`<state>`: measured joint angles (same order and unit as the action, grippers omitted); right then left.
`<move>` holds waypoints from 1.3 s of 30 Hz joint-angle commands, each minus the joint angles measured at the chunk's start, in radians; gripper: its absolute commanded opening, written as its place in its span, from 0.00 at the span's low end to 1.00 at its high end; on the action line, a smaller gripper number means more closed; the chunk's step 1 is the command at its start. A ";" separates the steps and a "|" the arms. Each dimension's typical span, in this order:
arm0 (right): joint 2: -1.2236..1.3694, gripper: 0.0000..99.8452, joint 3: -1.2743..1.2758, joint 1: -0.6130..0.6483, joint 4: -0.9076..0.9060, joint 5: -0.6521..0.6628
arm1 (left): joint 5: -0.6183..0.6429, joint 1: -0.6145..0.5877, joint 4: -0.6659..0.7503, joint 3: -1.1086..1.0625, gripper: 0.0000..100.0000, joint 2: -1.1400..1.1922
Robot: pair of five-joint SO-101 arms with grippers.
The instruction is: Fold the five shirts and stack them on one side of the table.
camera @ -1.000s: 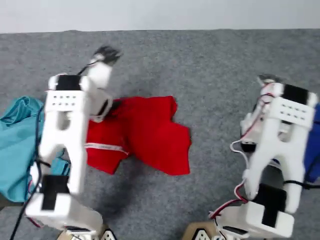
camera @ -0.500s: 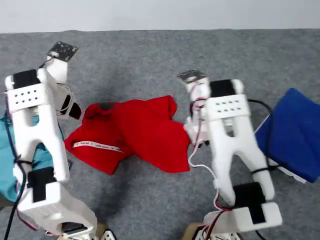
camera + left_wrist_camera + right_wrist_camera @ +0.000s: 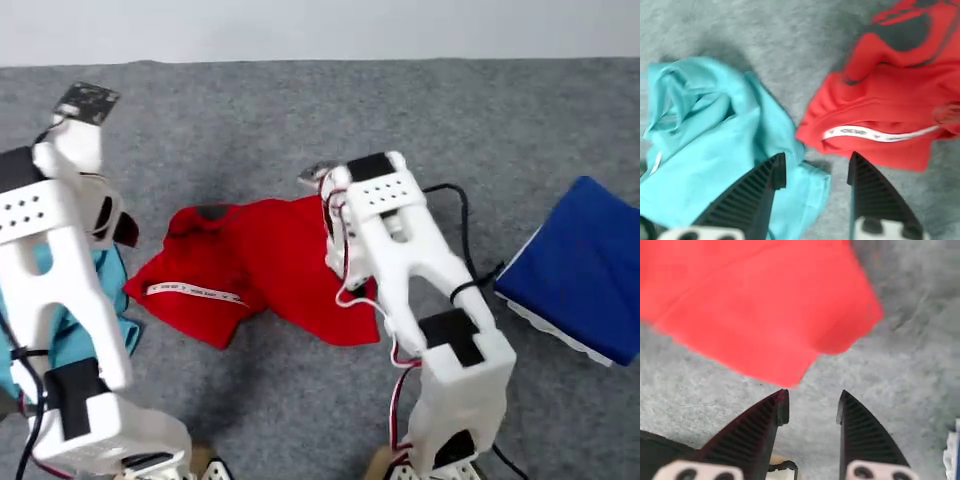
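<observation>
From up high: the red shirt (image 3: 270, 265) is lying rumpled around the middle of the grey table (image 3: 500, 130), not folded, with a white strip (image 3: 195, 292) showing on its left part. A teal shirt (image 3: 122, 312) is bunched up just left of it, mostly hidden under the left arm (image 3: 50, 280). Way over on the right there's a blue shirt (image 3: 585, 265), folded into a neat flat square, well apart from the red one. The right arm (image 3: 405, 260) stretches in over the right edge of the red shirt.

Left wrist view: the left gripper (image 3: 815, 170) has its fingers spread with nothing between them. It hangs over the spot where the teal shirt (image 3: 715, 145) and the red shirt (image 3: 880, 115) lie side by side, with a bit of the teal edge right under it. You can see the white strip (image 3: 875, 132) and a dark patch (image 3: 905, 30) near the red one's collar.

Right wrist view: the right gripper (image 3: 812, 407) is also spread apart and holding nothing, sitting over bare table (image 3: 900, 365) just off the edge of the red shirt (image 3: 755, 305).
</observation>
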<state>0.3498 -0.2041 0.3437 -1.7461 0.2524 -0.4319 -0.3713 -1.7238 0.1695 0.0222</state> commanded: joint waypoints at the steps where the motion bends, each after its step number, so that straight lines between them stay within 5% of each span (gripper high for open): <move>1: -0.001 0.17 -0.120 -0.136 -0.047 0.005 | -0.009 0.132 -0.028 -0.028 0.21 -0.091; 10: -0.087 0.17 -0.126 -0.450 -0.047 0.005 | 0.110 0.623 0.035 -0.171 0.21 -0.138; 16: -0.148 0.17 -0.120 -0.598 -0.050 0.005 | 0.114 0.893 0.281 -0.417 0.21 -0.138; 25: -0.183 0.17 -0.118 -0.633 -0.050 0.005 | 0.114 0.974 0.540 -0.535 0.21 0.040; 39: -0.183 0.17 -0.118 -0.631 -0.050 0.003 | 0.114 1.042 0.381 -0.186 0.21 0.428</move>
<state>0.2240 -0.2793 -0.2808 -1.7538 0.2524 -0.3261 0.6674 -1.2958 -0.0898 0.4289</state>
